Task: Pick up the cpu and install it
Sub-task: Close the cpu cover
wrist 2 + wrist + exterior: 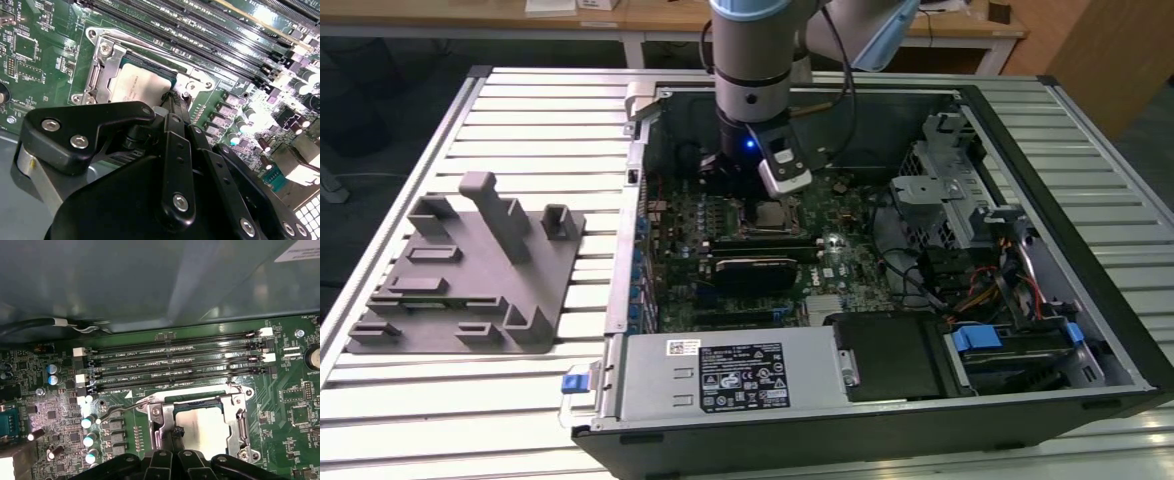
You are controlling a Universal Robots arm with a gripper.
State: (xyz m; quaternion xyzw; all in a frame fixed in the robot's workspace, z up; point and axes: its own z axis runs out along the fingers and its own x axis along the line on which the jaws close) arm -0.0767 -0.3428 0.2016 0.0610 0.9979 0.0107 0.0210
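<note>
Gripper (176, 100) parked on the socket (102, 70)

Jaws look drawn together, their ends at the edge of the cpu (137, 85), which sits in that socket. Open computer case (854, 440) lies on a slatted metal table (534, 110) (grey tray (454, 290) beside it); wooden desks (680, 15) behind.

the cpu (137, 87) is topped with dull, brushed silvery metal. the socket frame (102, 70) around it is seen as bright, polished metal. the circuit board (45, 50) is coated in glossy green lacquer. the gripper (173, 102) is built of smooth, matt black parts, fastened with shiny steel screws. the worktop (520, 120) is formed of pale ribbed metal slats, and the tray (467, 270) of matt grey plastic.
</note>
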